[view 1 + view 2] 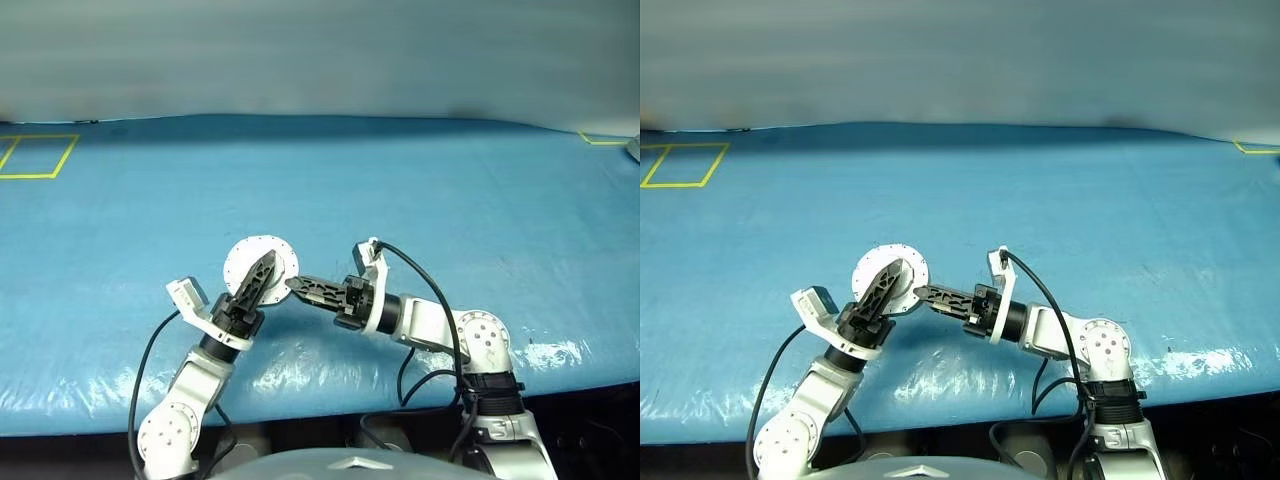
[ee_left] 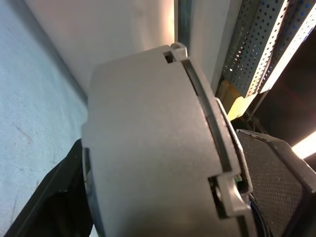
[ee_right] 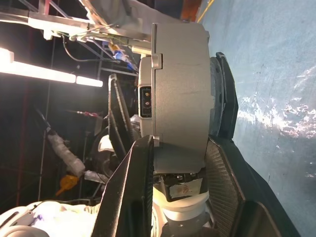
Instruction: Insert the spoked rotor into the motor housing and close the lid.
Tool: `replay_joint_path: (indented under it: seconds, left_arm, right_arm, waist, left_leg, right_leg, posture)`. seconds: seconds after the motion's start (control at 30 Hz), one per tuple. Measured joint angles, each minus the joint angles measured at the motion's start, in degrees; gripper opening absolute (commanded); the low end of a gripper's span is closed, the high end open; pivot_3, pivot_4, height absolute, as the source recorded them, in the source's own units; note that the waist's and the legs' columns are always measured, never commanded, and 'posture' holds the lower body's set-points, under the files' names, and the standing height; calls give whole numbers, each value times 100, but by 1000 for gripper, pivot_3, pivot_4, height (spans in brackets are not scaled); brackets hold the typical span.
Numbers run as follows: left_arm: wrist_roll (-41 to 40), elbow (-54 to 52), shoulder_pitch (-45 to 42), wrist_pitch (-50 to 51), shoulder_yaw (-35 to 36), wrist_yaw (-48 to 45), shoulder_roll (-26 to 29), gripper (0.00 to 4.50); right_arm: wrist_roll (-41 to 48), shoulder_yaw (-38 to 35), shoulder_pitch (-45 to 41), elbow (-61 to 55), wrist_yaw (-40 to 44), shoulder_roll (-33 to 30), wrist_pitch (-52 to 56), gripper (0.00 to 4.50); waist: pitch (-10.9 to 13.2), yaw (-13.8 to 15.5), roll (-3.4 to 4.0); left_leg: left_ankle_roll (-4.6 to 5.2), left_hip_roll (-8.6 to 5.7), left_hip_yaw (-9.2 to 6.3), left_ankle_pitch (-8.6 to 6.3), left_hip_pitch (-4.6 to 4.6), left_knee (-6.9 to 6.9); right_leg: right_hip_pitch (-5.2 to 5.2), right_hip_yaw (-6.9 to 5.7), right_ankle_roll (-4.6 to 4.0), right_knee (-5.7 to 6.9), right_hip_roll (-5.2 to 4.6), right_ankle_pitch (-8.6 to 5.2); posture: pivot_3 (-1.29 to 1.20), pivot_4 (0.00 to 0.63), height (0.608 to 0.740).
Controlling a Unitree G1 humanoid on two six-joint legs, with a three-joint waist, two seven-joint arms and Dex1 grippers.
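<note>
Blue plastic sheeting [image 1: 420, 180], faintly wrinkled and glossy along its near edge, covers one broad table, with two yellow tape outlines at its far corners: a rectangle [image 1: 36, 156] on the left and a partial corner [image 1: 600, 140] on the right. Two grippers meet above the sheet's near middle. One motor housing [image 3: 180, 96], a squat round cylinder of matte silver-grey metal with a small notch and a dark connector port in its side wall, sits pinched between the two black, dimpled fingers [image 3: 126, 192] of the right gripper [image 1: 300, 287], whose fingers point left toward the other hand. One lid [image 1: 252, 258], a flat pale disc with small dots around its rim, stands beyond the tip of the left gripper [image 1: 263, 268]; the left fingers [image 2: 276, 173] are spread wide to either side of the housing's broad curved wall, and whether they press on it I cannot tell. From the left wrist, a thin seam [image 2: 210, 123] runs around the housing just beneath its flanged edge. Black cables trail back from both wrists.
</note>
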Motion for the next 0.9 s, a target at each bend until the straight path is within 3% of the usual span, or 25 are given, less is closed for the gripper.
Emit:
replay_joint_path:
  seconds: [0.03, 0.17, 0.2, 0.9]
  left_arm:
    - [55, 0, -4, 32, -13, 35, 38, 3872]
    - [-60, -18, 4, 52, -9, 67, 33, 2700]
    - [-131, -21, 10, 53, -6, 64, 17, 2632]
    - [-612, -51, -113, 77, 0, 427, 65, 2531]
  right_arm:
    - [-2, 13, 18, 0, -2, 5, -30, 1186]
    - [-17, 62, 48, -6, -11, 9, -135, 1186]
    - [-11, 62, 49, -37, 3, 10, -155, 1186]
    - [-282, 96, 108, -248, 109, 131, -449, 1186]
  waist:
    - [0, 2, 0]
    - [0, 2, 0]
    - [0, 2, 0]
    - [0, 5, 0]
  left_leg:
    - [0, 0, 0, 0, 0, 0]
    - [0, 0, 1, 0, -2, 0]
    - [0, 0, 1, 0, -2, 0]
    - [0, 0, 1, 0, -1, 3]
  right_leg:
    - [0, 0, 0, 0, 0, 0]
    - [-2, 1, 0, -1, 0, 0]
    - [-2, 1, 0, -1, 0, 0]
    - [0, 2, 1, 1, 1, 1]
  posture:
    - [0, 150, 740]
    - [0, 150, 740]
    - [0, 150, 740]
    - [0, 150, 740]
